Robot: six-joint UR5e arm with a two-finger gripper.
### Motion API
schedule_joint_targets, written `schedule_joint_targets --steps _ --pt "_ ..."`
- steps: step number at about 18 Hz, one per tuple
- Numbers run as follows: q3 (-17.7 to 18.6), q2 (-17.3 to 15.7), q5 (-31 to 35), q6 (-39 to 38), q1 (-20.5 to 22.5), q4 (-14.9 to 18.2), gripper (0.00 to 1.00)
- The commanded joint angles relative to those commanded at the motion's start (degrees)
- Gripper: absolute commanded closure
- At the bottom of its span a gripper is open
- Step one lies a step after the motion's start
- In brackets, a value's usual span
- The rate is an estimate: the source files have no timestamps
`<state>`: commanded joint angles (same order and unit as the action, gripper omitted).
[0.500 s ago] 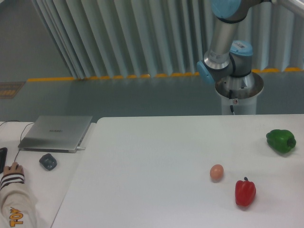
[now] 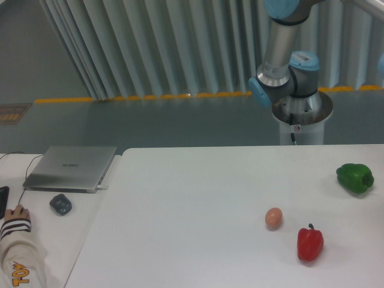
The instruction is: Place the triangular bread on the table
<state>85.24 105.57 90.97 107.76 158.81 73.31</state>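
Upper arm link (image 2: 282,24) shifted slightly; table (image 2: 180,210) items unmoved; end effector, triangular bread out of frame.

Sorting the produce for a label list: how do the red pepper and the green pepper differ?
The red pepper stands upright, stem up, near the front edge; the green pepper lies farther back and right, looking wider and lower. Red sits close to the egg; green sits alone. Both rest on the white table.

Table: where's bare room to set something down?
The table is bare across its left and centre, from the edge beside the laptop to the egg. The right is crowded: egg, red pepper, green pepper.
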Motion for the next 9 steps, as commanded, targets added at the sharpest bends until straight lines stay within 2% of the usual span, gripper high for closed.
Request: schedule_joint_targets --steps 3,5,9 --pt "1.41 -0.18 0.09 0.09 0.80 -0.89 0.00" --pt "1.50 -0.19 -0.61 0.17 3.52 -0.54 0.00" --pt "0.98 3.06 -0.61 -3.58 5.55 -0.80 0.00"
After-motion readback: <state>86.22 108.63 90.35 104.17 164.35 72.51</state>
